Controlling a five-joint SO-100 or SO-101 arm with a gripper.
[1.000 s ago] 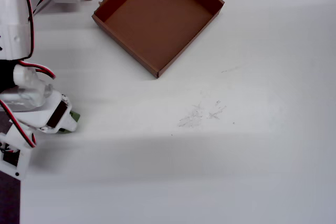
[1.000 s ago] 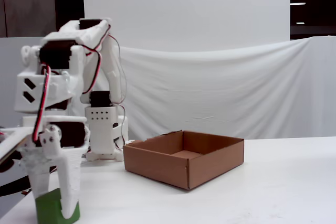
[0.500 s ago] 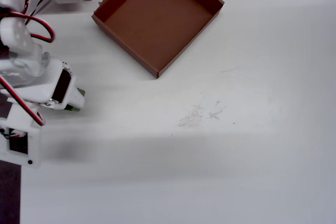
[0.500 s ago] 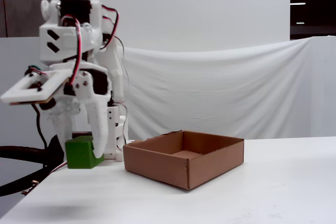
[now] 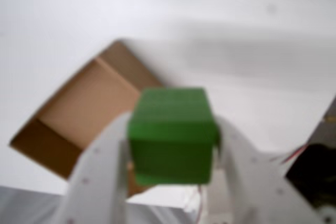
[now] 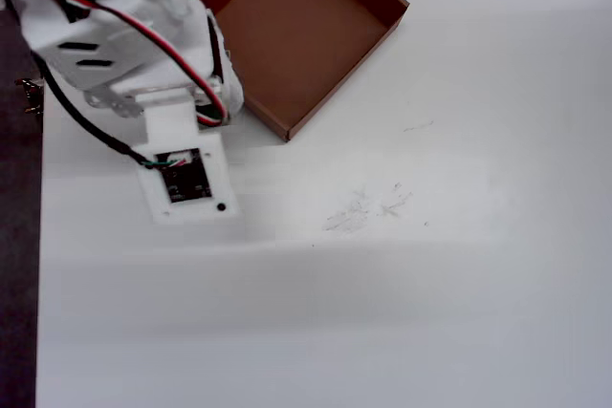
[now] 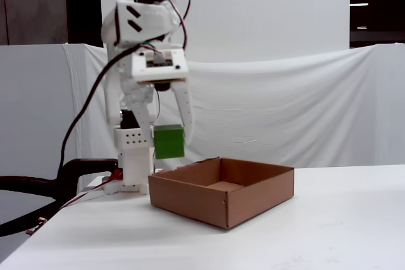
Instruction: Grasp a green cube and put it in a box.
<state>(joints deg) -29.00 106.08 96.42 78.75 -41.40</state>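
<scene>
The green cube fills the middle of the wrist view, clamped between my gripper's two white fingers. In the fixed view the cube hangs in the air in the shut gripper, just above the left corner of the box. The box is a shallow brown cardboard tray and holds nothing. In the overhead view my arm covers the box's left corner and hides both cube and fingers. The wrist view shows the box below and to the left of the cube.
The arm's white base stands behind the box's left corner, with a black cable trailing left. Faint scuff marks lie on the white table. The table's left edge borders a dark floor.
The gripper has lifted the cube off the table at the front left and swung it up and back to the box's left corner.
</scene>
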